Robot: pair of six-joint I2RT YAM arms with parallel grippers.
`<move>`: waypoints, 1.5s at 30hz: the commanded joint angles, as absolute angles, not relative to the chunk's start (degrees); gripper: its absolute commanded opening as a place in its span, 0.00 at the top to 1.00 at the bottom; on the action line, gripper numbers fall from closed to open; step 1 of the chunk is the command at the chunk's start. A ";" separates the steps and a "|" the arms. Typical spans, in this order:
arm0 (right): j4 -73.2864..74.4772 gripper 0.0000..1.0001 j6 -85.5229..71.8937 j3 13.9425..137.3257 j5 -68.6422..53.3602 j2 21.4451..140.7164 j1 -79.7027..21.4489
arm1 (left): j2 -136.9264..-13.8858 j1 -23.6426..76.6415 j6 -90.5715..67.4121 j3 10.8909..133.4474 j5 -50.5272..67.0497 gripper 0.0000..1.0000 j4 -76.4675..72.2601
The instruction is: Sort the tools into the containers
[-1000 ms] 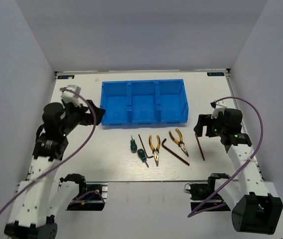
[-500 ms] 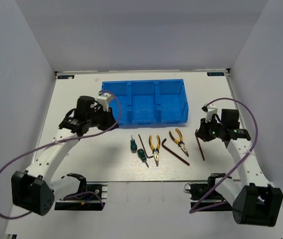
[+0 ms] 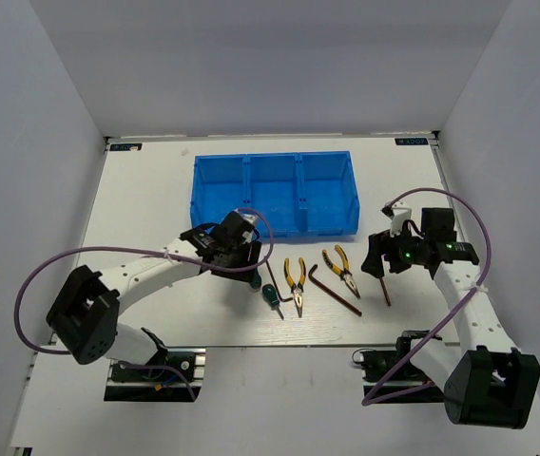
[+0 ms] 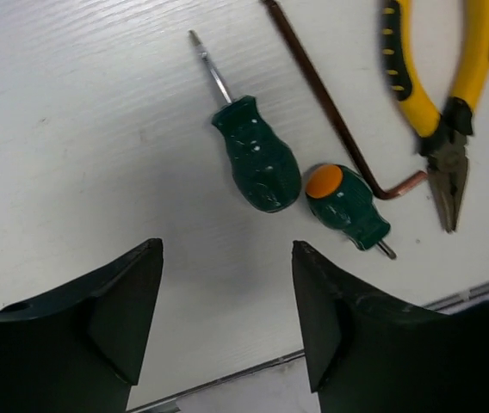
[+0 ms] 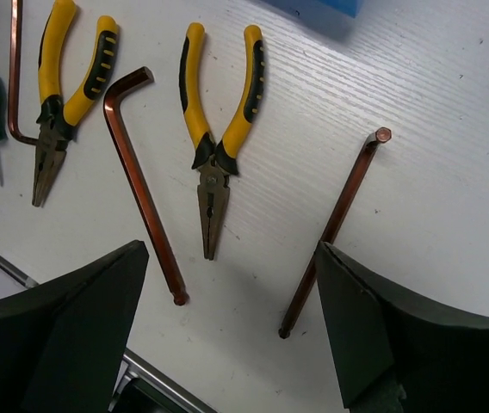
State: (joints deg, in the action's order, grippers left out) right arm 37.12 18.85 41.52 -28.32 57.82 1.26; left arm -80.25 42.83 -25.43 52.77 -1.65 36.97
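The blue three-compartment bin [image 3: 275,195] stands at the back middle and looks empty. In front of it lie two green screwdrivers [image 4: 257,163] [image 4: 348,206], two yellow-handled pliers [image 5: 219,112] [image 5: 64,95] and three hex keys [image 5: 141,181] [image 5: 335,224] [image 4: 331,112]. My left gripper [image 3: 249,266] is open and empty, just above the screwdrivers; in the left wrist view [image 4: 227,301] they lie just ahead of its fingers. My right gripper [image 3: 376,258] is open and empty over the rightmost hex key [image 3: 383,281]; in the right wrist view [image 5: 232,318] the key's end lies between the fingers.
The tools lie in a row near the table's front edge [image 3: 279,344]. A metal rail shows at that edge in the right wrist view [image 5: 3,262]. The bin's corner [image 5: 313,10] is at the top of that view. Grey walls enclose the table.
My left arm has swung from the bin's left side rightward and toward the front, over the screwdrivers. My right gripper has lowered slightly toward the rightmost hex key. No tool has moved.
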 commanded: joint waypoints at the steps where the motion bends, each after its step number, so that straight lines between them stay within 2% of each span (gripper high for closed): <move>1: 35.34 0.16 17.40 40.96 -27.77 56.25 1.23 | -82.43 45.17 -33.57 55.10 -12.30 0.27 38.14; 12: 34.98 0.18 15.73 39.73 -28.56 54.06 1.06 | -94.47 47.46 -37.97 59.94 -13.27 0.25 32.52; 16: 34.98 0.18 16.00 39.55 -29.88 53.53 1.14 | -96.24 47.46 -38.50 59.95 -14.85 0.31 33.40; 19: 34.72 0.19 17.75 40.34 -32.94 53.70 0.88 | -96.24 47.98 -39.11 57.05 -15.46 0.44 32.09; 22: 36.72 0.24 19.68 41.92 -38.63 54.93 0.18 | -95.63 47.99 -39.11 56.34 -15.47 0.66 31.29; 23: 38.04 0.24 21.69 43.14 -39.54 56.50 -1.83 | -94.84 47.99 -39.11 56.34 -14.95 0.76 31.29; 27: 41.48 0.27 25.49 45.78 -44.82 58.79 -7.61 | -88.63 48.52 -39.11 58.27 -15.46 0.92 33.57; 28: 41.48 0.27 26.18 45.96 -44.39 59.32 -8.78 | -86.59 48.52 -39.11 59.58 -16.43 0.94 33.57; 32: 39.82 0.27 25.75 46.49 -39.74 61.52 -16.51 | -78.32 46.06 -37.62 64.15 -20.55 0.95 36.73; 37: 33.67 0.28 21.10 47.63 -27.11 66.35 -27.59 | -81.29 41.32 -32.43 73.73 -26.98 0.95 39.37; 43: 32.97 0.27 15.58 55.44 -22.16 76.61 -38.29 | -87.86 30.95 -31.12 78.21 -28.39 0.80 36.39; 44: 32.79 0.23 13.73 57.37 -21.80 77.77 -39.28 | -89.37 29.89 -31.11 79.27 -27.69 0.77 35.86; 45: 32.44 0.22 11.88 58.09 -20.06 78.74 -40.24 | -90.95 28.14 -30.33 81.45 -26.64 0.76 36.38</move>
State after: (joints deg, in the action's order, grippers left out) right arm 35.42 17.74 54.00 -24.75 76.38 -37.23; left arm -87.53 31.42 -32.42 77.17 -26.02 36.05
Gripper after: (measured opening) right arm 0.770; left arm 0.488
